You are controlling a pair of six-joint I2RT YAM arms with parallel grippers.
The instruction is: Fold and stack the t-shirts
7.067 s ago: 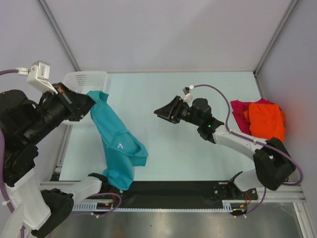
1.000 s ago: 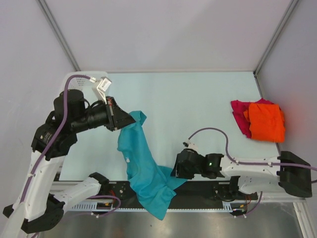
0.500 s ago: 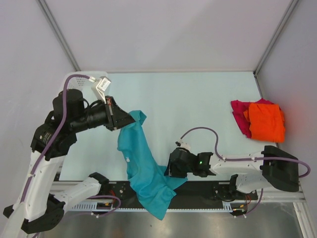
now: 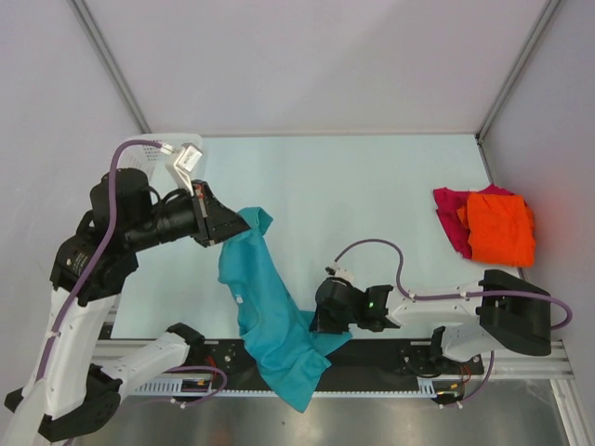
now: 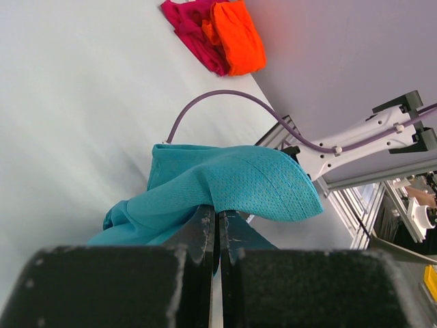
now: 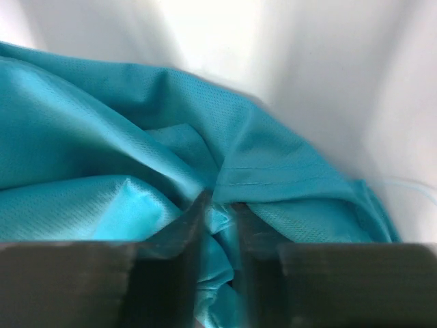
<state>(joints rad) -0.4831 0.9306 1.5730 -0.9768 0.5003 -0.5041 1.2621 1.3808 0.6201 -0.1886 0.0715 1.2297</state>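
My left pincer clamps the teal t-shirt; my right pincer, blurred, stands narrow around its fold, grip unclear.

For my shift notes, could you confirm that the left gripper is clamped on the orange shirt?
Not quite: the left gripper is clamped on the teal shirt, as the left wrist view shows.

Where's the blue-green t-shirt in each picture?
Top external: the teal t-shirt runs from left of centre down to the bottom middle.
Left wrist: teal t-shirt in the centre, a bit low.
Right wrist: teal t-shirt fills most of the picture.
Shared landmark: the orange t-shirt, at the right edge from above and at the top in the left wrist view; not in the right wrist view.
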